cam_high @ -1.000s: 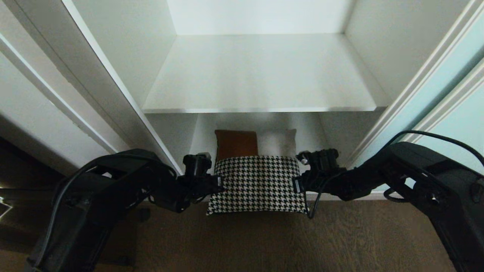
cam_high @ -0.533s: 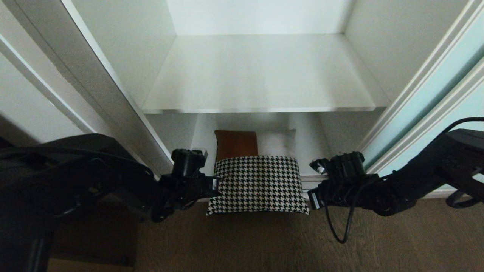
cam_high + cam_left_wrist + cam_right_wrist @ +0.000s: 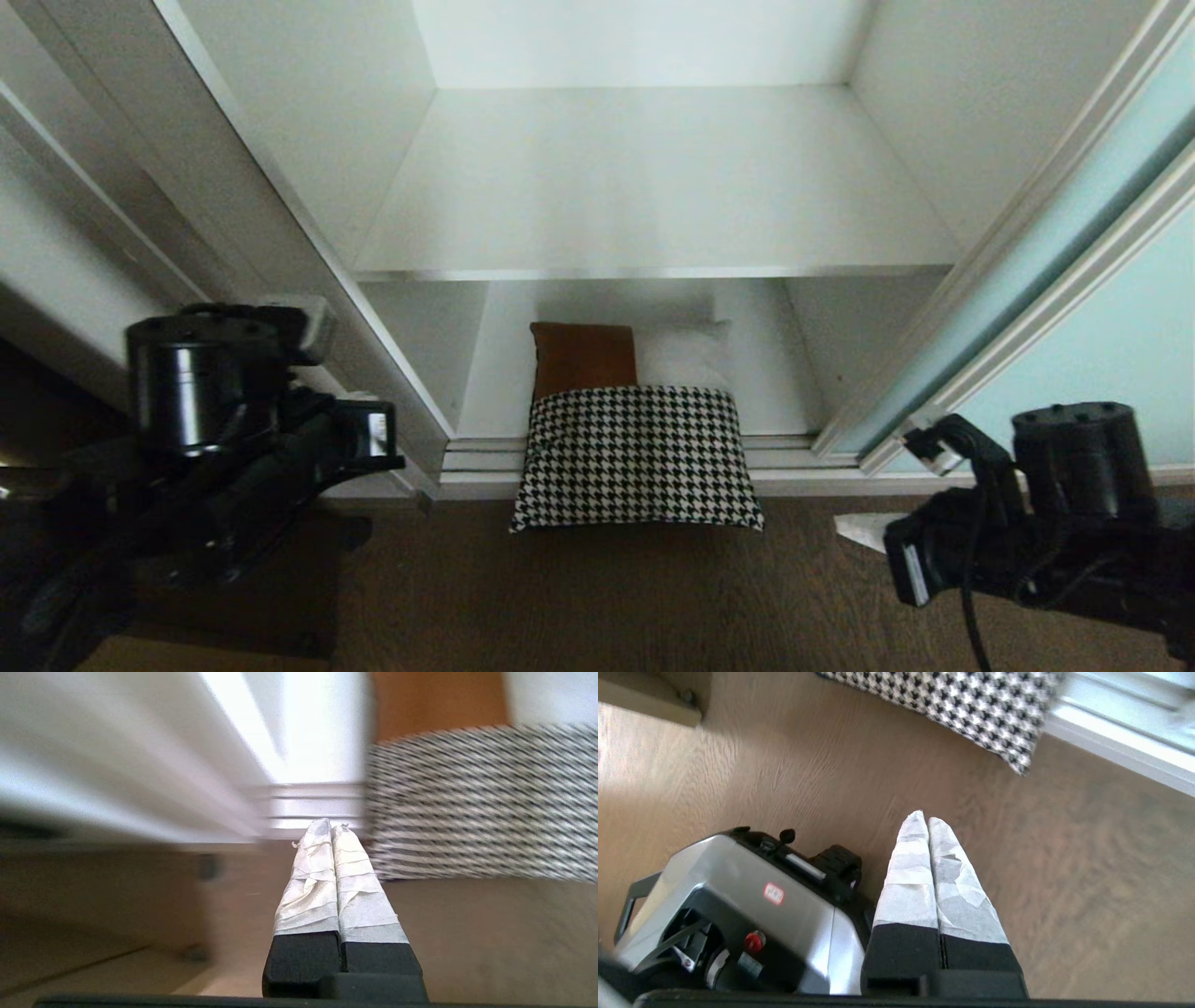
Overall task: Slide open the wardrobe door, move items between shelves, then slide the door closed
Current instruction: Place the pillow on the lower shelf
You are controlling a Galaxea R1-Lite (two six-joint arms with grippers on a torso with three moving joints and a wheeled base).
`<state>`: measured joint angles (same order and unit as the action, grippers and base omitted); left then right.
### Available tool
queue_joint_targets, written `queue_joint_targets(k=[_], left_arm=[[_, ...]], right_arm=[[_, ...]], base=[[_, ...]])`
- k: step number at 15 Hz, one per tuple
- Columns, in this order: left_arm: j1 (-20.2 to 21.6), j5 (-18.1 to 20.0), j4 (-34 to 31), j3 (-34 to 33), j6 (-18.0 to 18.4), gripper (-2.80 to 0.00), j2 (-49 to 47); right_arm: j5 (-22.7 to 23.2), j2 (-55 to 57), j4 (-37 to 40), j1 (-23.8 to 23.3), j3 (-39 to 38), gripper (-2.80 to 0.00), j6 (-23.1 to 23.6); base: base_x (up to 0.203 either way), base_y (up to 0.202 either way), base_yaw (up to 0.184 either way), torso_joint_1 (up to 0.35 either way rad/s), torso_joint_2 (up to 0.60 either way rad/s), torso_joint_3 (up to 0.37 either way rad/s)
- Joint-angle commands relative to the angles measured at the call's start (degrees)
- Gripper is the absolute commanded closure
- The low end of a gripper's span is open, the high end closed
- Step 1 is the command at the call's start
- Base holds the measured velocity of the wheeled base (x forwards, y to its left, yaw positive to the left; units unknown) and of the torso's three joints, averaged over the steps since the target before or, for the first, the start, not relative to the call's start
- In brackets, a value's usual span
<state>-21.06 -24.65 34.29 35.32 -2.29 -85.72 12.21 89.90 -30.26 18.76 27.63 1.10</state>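
Status, both arms: I read the L pincer (image 3: 331,826) as fully closed, taped fingers (image 3: 310,877) pressed flat together, nothing between them. It hangs well above the floor (image 3: 635,597) to the left of the wardrobe opening, clear of the cushion (image 3: 635,457); tips point toward the floor track (image 3: 775,448). R pincer (image 3: 923,817) is likewise closed and empty, over bare floor to the right of the cushion, apart from it; the robot base (image 3: 738,905) shows below it in the right wrist view.

Cushion pos.: lies flat at the bottom of the wardrobe, rust-brown and light-grey half inside on the lower shelf (image 3: 485,392), houndstooth half overhanging the track and resting out on the floor. My judgement: it sits across the track, so the door cannot run shut past it until it is lifted.

Upper shelf (image 3: 644,187) carries nothing I can see, so likely the target. Sliding wardrobe door (image 3: 1102,355) is parked to the right, opening fully exposed; step 1 looks done.

Next, as I judge it: draw both pincers further back, away from the cushion. Two closed pincers can press a soft, wide item between them; a two-sided hold should keep it from folding.
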Motion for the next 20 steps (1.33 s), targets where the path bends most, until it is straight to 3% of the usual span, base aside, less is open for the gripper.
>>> queue_joint_targets(k=[1,4,7,12,14,16,18,20], left_arm=[[1.72,-2.21,-2.09,-5.50,0.66,0.00,16.57],[3.48,-6.19,-7.67,-9.81,1.19,0.00,30.02],[8.46,-8.06,-13.73,-13.15,1.30,0.00,42.27],[18.06,-8.42,-21.54,-20.16,1.49,0.00,57.79],[21.63,-8.02,-22.07,-22.49,1.94,0.00,60.81],[22.43,-6.71,-21.98,-23.51,3.37,0.00,62.09],[22.67,-6.53,-22.06,-26.68,3.63,0.00,65.57],[23.12,-6.51,-21.94,-28.62,4.28,0.00,68.60]], right_arm=[[-1.40,-16.62,-0.05,-0.26,-8.19,0.00,-0.75],[-4.64,-30.40,0.25,-0.62,-16.64,0.00,-2.02],[-9.22,-45.20,3.96,-2.46,-19.12,0.00,-3.86],[-15.10,-72.12,27.60,-4.49,-15.78,0.00,-6.40],[-18.94,-74.34,34.40,-9.29,-12.52,0.00,-12.81],[-21.20,-74.02,36.79,-13.51,-10.70,0.00,-16.24],[-25.93,-75.06,36.77,-15.67,-13.65,0.00,-15.28],[-25.04,-80.78,36.81,-17.33,-16.94,0.00,-8.18]], base=[[0.000,0.000,0.000,0.000,0.00,0.000],[0.000,0.000,0.000,0.000,0.00,0.000],[0.000,0.000,0.000,0.000,0.00,0.000],[0.000,0.000,0.000,0.000,0.00,0.000],[0.000,0.000,0.000,0.000,0.00,0.000],[0.000,0.000,0.000,0.000,0.00,0.000],[0.000,0.000,0.000,0.000,0.00,0.000],[0.000,0.000,0.000,0.000,0.00,0.000]])
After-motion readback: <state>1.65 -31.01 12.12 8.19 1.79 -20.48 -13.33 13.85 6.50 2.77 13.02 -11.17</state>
